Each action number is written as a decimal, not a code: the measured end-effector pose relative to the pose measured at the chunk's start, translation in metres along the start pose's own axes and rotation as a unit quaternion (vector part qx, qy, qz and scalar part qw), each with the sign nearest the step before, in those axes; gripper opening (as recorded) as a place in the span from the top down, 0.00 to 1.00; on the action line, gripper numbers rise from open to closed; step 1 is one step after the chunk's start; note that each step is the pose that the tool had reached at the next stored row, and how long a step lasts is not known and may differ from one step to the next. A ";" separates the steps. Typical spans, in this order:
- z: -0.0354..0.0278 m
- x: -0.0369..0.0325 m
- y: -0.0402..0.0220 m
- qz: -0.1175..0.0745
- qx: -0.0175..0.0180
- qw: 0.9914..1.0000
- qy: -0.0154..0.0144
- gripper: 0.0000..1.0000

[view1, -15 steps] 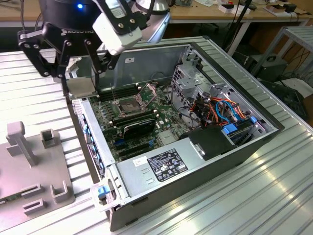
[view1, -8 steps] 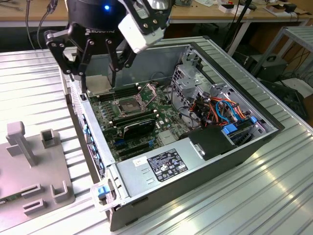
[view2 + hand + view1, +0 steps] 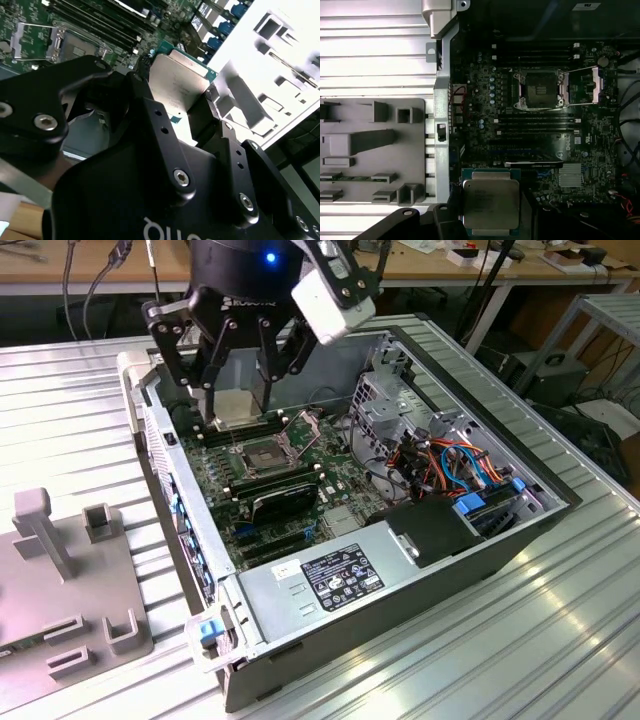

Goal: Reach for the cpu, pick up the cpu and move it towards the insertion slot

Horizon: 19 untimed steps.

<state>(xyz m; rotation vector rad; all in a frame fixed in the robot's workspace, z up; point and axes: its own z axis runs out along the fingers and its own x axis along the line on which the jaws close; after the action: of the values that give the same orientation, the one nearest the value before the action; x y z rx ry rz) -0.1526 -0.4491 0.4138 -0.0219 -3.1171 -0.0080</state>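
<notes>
My gripper (image 3: 238,390) is shut on the cpu (image 3: 236,406), a thin square plate with a silver top, and holds it flat above the motherboard. In both wrist views the cpu (image 3: 491,202) (image 3: 176,80) sits between the black fingers (image 3: 139,87). The insertion slot (image 3: 262,455) is the square socket with a shiny metal frame and a dark centre, and its frame stands open. It lies a short way from the cpu, toward the exterior view's lower right. In both wrist views the slot (image 3: 539,90) (image 3: 55,42) is uncovered.
The open computer case (image 3: 400,570) has raised walls around the board. Long black memory slots (image 3: 535,120) flank the socket and a black finned block (image 3: 283,498) lies beside them. A drive cage with cables (image 3: 440,455) is at the exterior view's right. A grey fixture tray (image 3: 70,580) rests outside the case.
</notes>
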 end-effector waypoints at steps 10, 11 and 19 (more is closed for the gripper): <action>0.0005 -0.0438 0.0008 0.000 0.000 1.000 0.000 0.45; 0.0005 -0.0498 0.0009 0.000 0.000 1.000 0.000 0.45; 0.0015 -0.0830 0.0112 0.000 0.000 1.000 0.000 0.45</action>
<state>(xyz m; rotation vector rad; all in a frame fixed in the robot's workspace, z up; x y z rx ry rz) -0.0695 -0.4391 0.4103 -0.0222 -3.1172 -0.0081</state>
